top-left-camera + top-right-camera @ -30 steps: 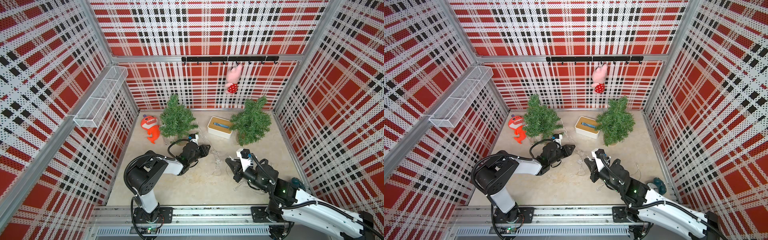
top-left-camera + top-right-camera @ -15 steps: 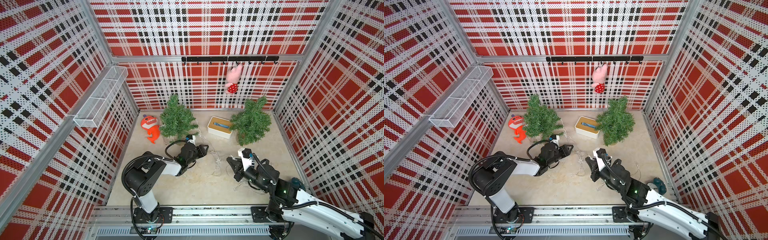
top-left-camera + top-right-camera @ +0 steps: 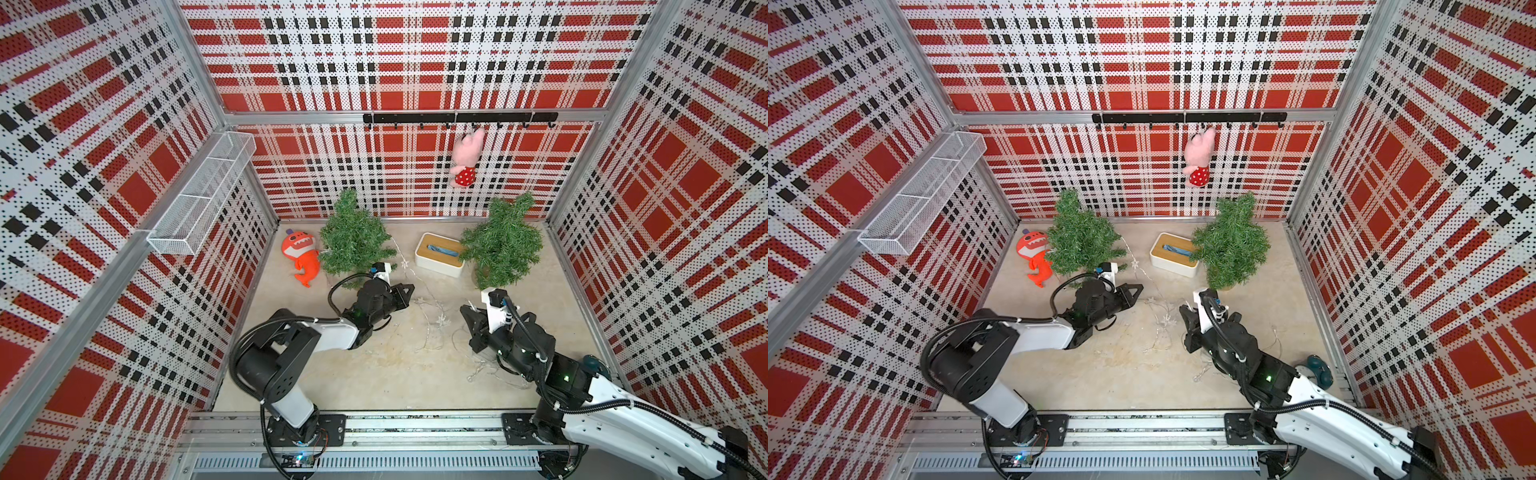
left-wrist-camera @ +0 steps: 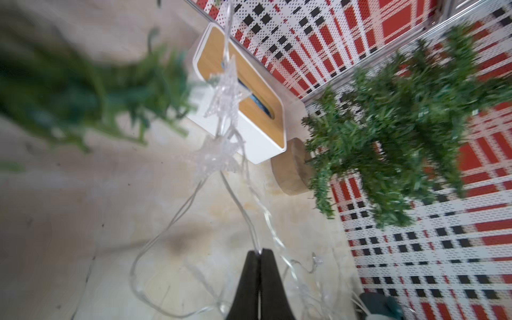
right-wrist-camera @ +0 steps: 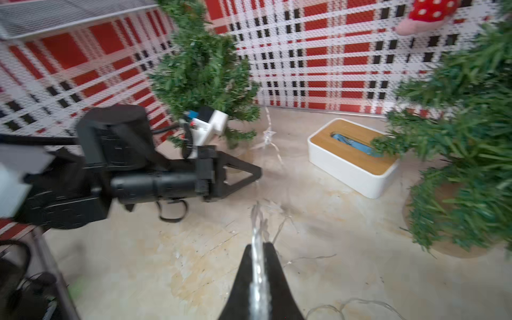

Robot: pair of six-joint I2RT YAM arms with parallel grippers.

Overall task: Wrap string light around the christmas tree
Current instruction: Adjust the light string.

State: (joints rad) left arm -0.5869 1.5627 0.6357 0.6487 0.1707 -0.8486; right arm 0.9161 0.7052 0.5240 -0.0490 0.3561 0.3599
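Just beside one tree (image 3: 500,245), a white box (image 3: 436,267) holds something blue (image 3: 442,250).

Our left gripper (image 4: 259,253) has its black fingers pressed together on a clear strand of the string light (image 4: 219,158). Ahead of the tips we see the strand pass two clear star ornaments (image 4: 225,91). Beyond them sits a white box (image 4: 260,138) with a wooden lid (image 4: 210,58). A christmas tree (image 4: 401,130) on a round wooden base (image 4: 291,169) stands just beside the box, and blurred green branches (image 4: 83,91) hang on the opposite side.
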